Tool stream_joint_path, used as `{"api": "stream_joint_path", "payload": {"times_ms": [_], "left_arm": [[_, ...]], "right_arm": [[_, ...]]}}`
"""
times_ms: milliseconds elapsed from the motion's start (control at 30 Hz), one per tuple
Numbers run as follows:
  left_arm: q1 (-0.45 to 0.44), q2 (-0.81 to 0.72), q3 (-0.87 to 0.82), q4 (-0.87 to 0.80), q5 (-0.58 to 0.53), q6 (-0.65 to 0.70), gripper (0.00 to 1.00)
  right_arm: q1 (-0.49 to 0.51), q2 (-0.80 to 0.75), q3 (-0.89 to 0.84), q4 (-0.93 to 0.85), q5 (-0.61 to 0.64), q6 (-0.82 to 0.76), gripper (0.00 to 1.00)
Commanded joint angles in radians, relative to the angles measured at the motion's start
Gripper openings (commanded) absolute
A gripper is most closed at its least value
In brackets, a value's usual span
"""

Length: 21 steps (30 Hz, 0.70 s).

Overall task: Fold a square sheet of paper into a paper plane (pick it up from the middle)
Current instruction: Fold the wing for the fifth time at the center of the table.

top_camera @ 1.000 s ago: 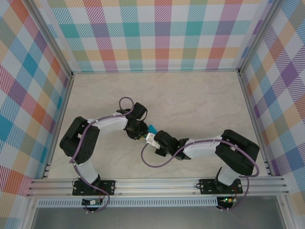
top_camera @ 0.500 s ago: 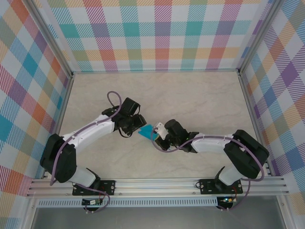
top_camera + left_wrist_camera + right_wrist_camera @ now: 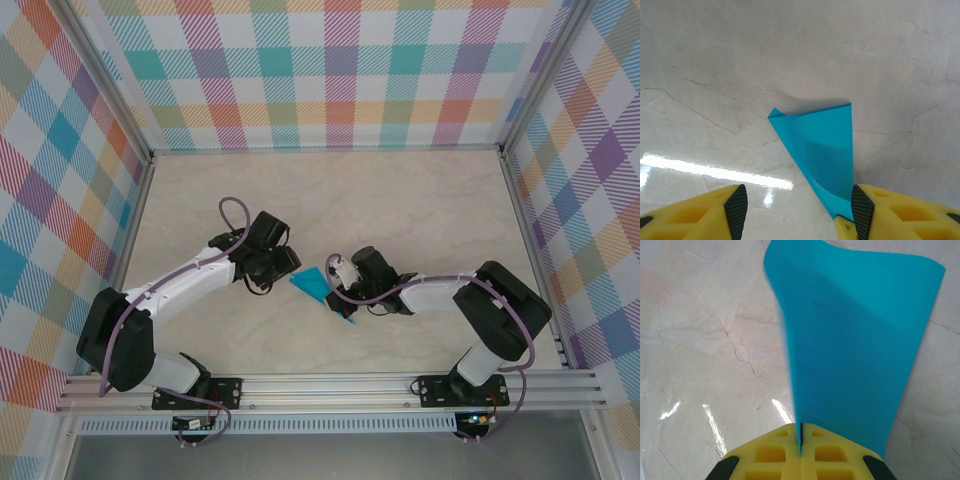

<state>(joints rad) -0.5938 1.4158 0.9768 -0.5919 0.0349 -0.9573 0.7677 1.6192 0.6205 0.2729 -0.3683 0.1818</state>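
Paper [image 3: 314,287] is folded to a narrow taper, not yet a plane, and lies near the middle of the surface [image 3: 430,200]. One long edge is pinched in the right gripper [image 3: 800,426], pressed together on it. Left gripper [image 3: 798,202] is spread, holding nothing. Judged partway done, with further folds outstanding.

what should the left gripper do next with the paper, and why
Probably shift the left gripper slightly sideways so the paper sits mid-gap, then close. Its jaws are open, but the paper's near tip lies at one edge of the gap, not centred. The right gripper is shut on the paper, so it should hold steady meanwhile.
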Motion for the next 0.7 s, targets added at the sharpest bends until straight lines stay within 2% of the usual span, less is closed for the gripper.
{"api": "stream_joint_path", "payload": {"times_ms": [0,467,667], "left_arm": [[0.014,-0.021,-0.019,0.011,0.003,-0.014,0.58],[0.012,-0.043,-0.084,0.122,0.064,0.002,0.52],[0.011,-0.061,-0.119,0.173,0.082,0.002,0.50]], "right_arm": [[-0.020,0.029,0.007,0.041,-0.093,0.079,0.00],[-0.094,0.162,0.082,0.026,-0.294,0.260,0.00],[-0.121,0.201,0.068,0.051,-0.294,0.330,0.00]]}}
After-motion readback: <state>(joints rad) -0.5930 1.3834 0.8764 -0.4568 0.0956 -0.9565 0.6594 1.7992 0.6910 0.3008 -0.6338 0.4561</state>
